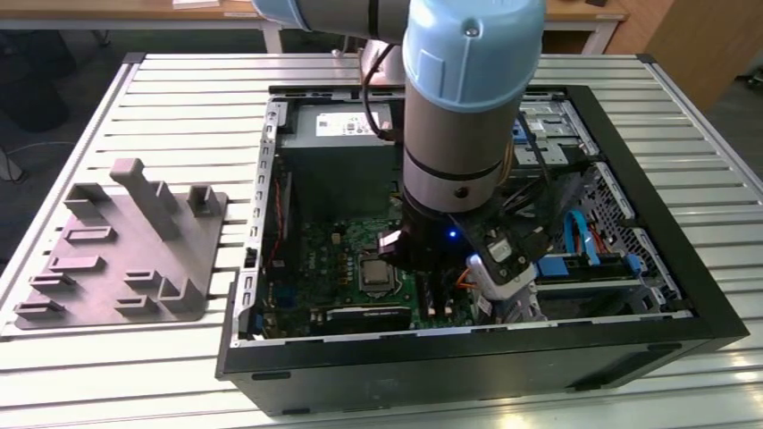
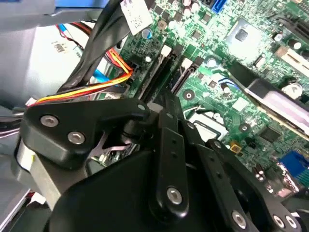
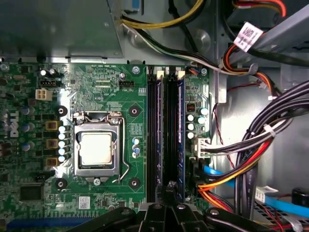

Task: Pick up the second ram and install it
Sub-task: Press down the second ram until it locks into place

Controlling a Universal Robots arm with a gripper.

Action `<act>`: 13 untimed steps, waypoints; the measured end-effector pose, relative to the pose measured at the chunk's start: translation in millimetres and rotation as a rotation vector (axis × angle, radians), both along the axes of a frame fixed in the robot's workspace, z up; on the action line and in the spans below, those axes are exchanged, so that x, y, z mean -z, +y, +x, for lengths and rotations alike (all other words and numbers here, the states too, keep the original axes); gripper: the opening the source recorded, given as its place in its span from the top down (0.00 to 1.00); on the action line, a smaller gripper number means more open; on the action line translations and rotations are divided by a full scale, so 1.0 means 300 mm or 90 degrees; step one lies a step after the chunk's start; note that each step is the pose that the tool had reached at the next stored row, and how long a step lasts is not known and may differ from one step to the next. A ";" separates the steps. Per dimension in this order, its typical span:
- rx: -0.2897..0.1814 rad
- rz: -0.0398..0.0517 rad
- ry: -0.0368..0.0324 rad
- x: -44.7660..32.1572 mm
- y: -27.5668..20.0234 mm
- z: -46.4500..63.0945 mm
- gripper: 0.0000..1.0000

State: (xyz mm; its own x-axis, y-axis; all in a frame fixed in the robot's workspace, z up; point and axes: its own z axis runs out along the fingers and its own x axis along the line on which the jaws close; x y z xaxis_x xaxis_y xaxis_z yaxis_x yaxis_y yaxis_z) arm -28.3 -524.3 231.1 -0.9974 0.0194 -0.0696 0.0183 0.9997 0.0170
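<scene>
- Two long dark slots (image 3: 166,135) run side by side beside the CPU socket (image 3: 96,150); the gripper (image 3: 170,193) hangs over them.
- The second ram (image 3: 158,135) seems seated, lengthwise along the slot.
- The fingers are shut on nothing.
- Judged: installing; pressing home remains.

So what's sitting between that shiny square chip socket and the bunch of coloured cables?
In the first wrist view, the long dark memory slots run between the CPU socket and the coloured cables, with green motherboard around them.
</scene>
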 end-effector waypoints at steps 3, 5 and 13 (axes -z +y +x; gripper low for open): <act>0.000 0.0002 0.0000 -0.005 0.003 0.000 0.90; 0.000 0.0002 0.0000 -0.005 0.011 0.000 0.90; 0.000 0.0000 0.0000 -0.020 0.063 0.000 0.90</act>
